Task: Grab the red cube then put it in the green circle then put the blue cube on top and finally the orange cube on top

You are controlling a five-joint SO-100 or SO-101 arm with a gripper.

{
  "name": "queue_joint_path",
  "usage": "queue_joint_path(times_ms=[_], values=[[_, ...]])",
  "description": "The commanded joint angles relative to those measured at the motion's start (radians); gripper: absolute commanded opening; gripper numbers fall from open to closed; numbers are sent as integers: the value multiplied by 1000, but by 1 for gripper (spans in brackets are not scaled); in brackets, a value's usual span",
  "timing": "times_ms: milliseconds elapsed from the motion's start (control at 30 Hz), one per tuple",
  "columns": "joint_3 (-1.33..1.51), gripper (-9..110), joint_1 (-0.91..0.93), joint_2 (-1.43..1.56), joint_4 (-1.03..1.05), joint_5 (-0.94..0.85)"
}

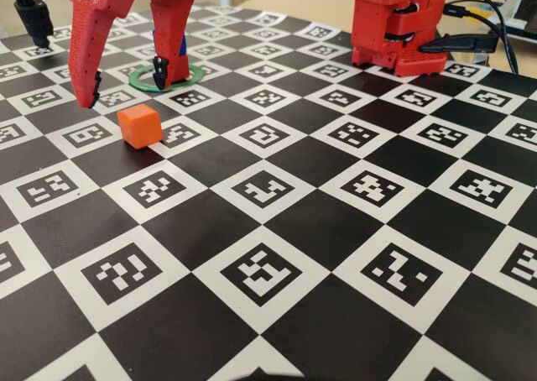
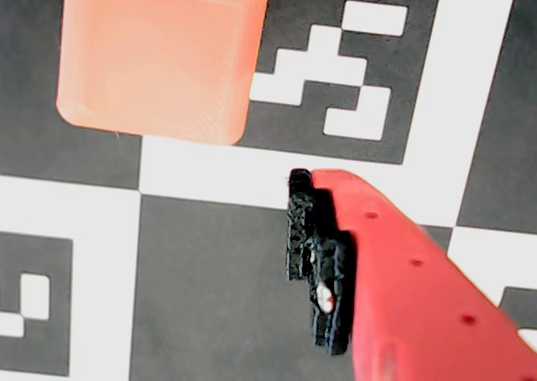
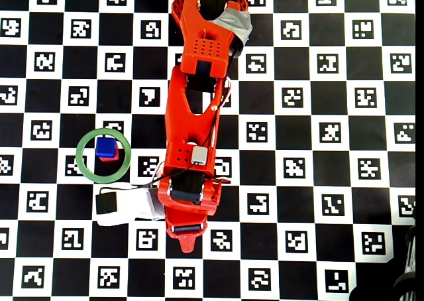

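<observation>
The orange cube (image 1: 138, 126) sits alone on the checkered board, in front of the green circle (image 1: 195, 73). My red gripper (image 1: 124, 90) hangs open just above and behind it, one finger on each side, nothing held. In the wrist view the orange cube (image 2: 159, 54) fills the top left, beyond the black-padded fingertip (image 2: 304, 221); the other finger is out of frame. In the overhead view the blue cube (image 3: 104, 146) rests on the red cube (image 3: 112, 157) inside the green circle (image 3: 81, 163). My arm hides the orange cube there. A sliver of the blue cube (image 1: 183, 45) shows behind my right finger.
The arm's red base (image 1: 394, 28) stands at the back right with cables (image 1: 487, 20) trailing off to the right. A black stand leg (image 1: 33, 16) is at the far left. The board (image 1: 336, 230) of black squares and printed markers stretches toward the camera.
</observation>
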Motion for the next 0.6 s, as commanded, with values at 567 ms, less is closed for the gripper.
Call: queue_joint_path(times_ms=[567], values=[[258, 40, 41, 110, -225, 21]])
